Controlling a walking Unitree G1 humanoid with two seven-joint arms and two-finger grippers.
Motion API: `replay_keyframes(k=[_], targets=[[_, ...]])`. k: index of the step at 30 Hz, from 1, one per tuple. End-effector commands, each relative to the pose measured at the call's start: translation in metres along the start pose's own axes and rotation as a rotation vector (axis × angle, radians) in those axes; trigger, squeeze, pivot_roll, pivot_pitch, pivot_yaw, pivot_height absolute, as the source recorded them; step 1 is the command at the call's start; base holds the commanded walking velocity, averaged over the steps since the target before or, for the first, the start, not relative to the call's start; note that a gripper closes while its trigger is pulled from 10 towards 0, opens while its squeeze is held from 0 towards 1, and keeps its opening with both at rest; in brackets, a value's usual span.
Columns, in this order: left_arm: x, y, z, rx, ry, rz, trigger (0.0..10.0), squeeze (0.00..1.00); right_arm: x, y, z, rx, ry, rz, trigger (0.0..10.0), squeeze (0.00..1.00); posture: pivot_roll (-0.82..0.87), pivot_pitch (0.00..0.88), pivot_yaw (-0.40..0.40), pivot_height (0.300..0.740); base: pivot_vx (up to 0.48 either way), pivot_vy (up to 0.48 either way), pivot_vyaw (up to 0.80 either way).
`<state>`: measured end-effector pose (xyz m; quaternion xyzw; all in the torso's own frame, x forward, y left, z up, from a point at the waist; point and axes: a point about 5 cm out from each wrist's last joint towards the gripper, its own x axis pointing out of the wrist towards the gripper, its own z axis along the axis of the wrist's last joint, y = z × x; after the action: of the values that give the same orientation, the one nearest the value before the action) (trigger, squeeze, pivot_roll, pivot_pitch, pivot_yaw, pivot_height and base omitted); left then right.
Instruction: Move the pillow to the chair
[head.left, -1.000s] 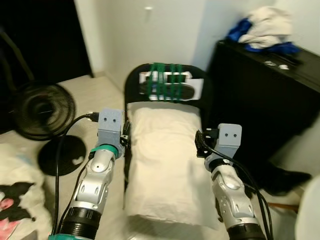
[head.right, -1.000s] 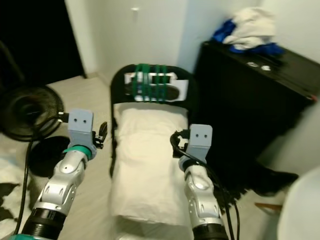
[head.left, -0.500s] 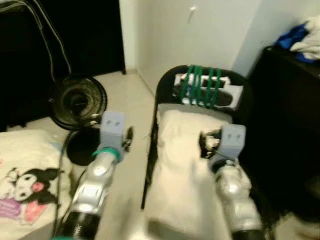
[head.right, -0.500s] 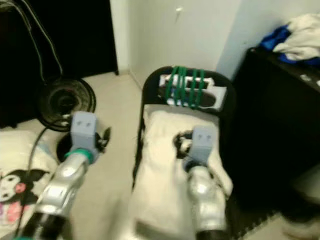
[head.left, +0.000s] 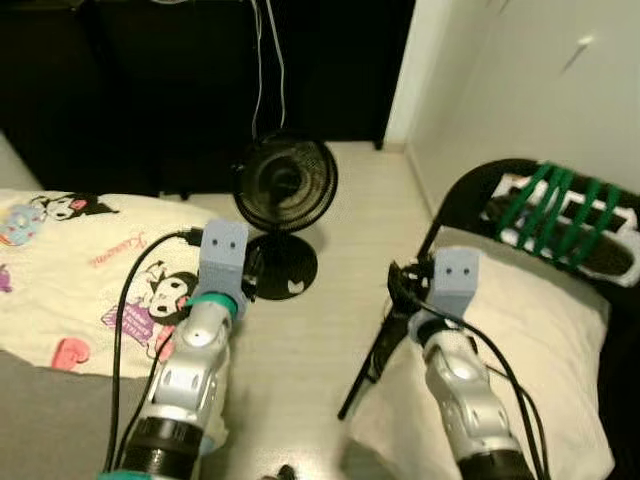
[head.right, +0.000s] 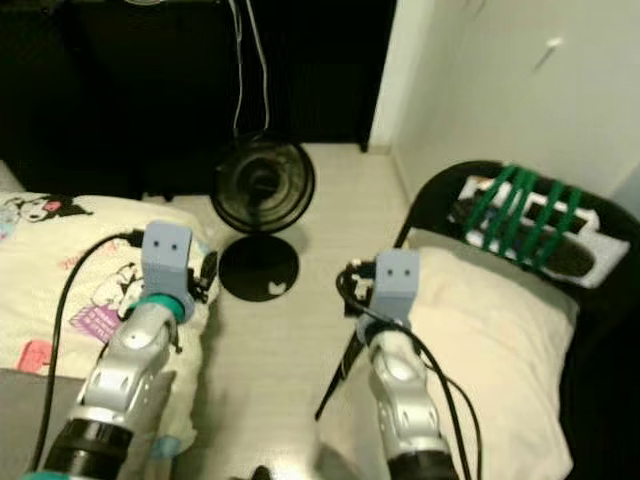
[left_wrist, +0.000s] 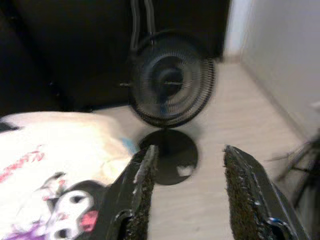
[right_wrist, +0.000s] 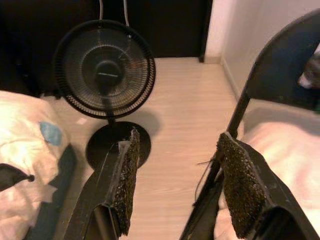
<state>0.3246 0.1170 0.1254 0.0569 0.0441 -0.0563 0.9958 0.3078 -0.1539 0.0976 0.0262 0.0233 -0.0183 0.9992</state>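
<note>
Pillow (head.left: 540, 350) on chair (head.left: 470, 190), cartoon-print blanket (head.left: 70, 270), writing illegible, black fan (head.left: 285, 190)

Left tool (left_wrist: 187, 192) and right tool (right_wrist: 177, 187) both gape, empty.

I'm looking into a bedroom in someone's home. On my left lies a bed (head.left: 60, 270) with a cream cover printed with cartoon characters (head.left: 165, 290), which is ordinary household bedding. A black pedestal fan (head.left: 285, 190) stands on the pale wood-look floor (head.left: 350, 230), its cord (head.left: 262, 60) running up in front of a dark opening behind it. On my right a black folding chair (head.left: 470, 190) carries a cream pillow (head.left: 540, 340) on its seat, with green straps (head.left: 560, 205) wrapped round the backrest. Plain white walls (head.left: 520, 70) meet the floor with a skirting board, a domestic finish rather than a shop or lab.
</note>
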Motion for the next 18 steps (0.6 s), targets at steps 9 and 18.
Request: replay_keyframes(k=[9,18], targets=[[-0.0043,0.0053,-0.0071,0.002,0.033,0.015,10.0,0.00,-0.0022,0.0062,-0.0072,0.008,0.030,0.022,10.0,0.00,-0.01,0.004,0.014,0.740,0.000,0.000,0.80],[-0.0037,0.0041,-0.0062,-0.003,0.038,0.010,10.0,0.00,-0.0023,0.0059,-0.0080,0.018,0.035,0.018,10.0,0.00,-0.01,0.015,0.017,0.740,0.000,0.000,0.80]])
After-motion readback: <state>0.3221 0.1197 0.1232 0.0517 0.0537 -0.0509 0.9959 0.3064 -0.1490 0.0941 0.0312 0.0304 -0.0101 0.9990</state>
